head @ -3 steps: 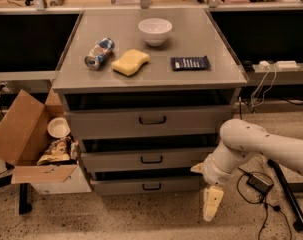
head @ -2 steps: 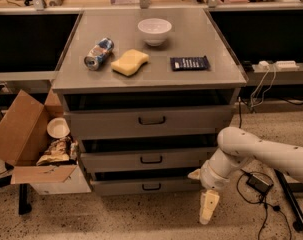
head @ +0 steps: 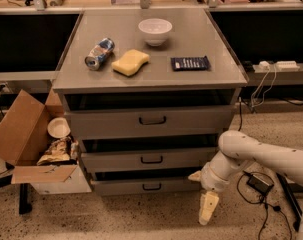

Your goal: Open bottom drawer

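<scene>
The bottom drawer (head: 122,186) is the lowest, slimmest grey front of the cabinet, with a small dark loop handle (head: 152,186) at its centre. A dark gap shows above its front, and its inside is hidden. My gripper (head: 208,210) hangs from the white arm (head: 251,154), pointing down at the floor just right of the drawer's right end. It is below and to the right of the handle, apart from it, and holds nothing that I can see.
The middle drawer (head: 151,159) and top drawer (head: 151,120) sit above. On the cabinet top are a white bowl (head: 155,30), a can (head: 99,53), a yellow sponge (head: 130,62) and a dark packet (head: 190,63). An open cardboard box (head: 31,144) stands at the left. Cables (head: 261,184) lie on the floor at the right.
My arm and gripper have shifted slightly left and down, closer to the cabinet's lower right corner. The drawers and the things on top have not moved.
</scene>
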Available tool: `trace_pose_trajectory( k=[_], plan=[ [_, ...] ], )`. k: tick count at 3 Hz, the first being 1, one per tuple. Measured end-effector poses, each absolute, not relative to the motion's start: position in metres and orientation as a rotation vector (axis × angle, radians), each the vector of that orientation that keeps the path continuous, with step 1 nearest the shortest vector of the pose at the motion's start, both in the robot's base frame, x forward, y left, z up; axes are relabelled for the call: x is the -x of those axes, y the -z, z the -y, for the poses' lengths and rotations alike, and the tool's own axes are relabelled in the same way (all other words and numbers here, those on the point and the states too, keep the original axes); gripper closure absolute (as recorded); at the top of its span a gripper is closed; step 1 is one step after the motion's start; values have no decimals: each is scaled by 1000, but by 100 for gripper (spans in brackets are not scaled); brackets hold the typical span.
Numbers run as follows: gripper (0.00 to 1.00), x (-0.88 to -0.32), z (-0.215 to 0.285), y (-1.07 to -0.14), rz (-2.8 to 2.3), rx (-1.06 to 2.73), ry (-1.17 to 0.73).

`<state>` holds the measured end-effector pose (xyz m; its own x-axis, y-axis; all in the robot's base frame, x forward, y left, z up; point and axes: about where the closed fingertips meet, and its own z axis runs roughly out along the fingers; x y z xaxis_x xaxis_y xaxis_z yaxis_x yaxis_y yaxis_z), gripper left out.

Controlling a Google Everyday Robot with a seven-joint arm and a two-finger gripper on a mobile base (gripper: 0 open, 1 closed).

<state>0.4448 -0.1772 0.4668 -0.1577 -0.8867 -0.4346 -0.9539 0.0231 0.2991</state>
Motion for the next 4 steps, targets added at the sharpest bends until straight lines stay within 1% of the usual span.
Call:
trace_pose_trajectory(
  k=[1,2,3,4],
  plan=[
    [0,-457,176,-430,-2151,1905,-861],
    [0,-465,172,-374,-2161,1872,-929],
    [0,-465,172,-374,-2161,1872,-929],
    [0,-466,173,-370,-2184,1873,-884]
  ],
)
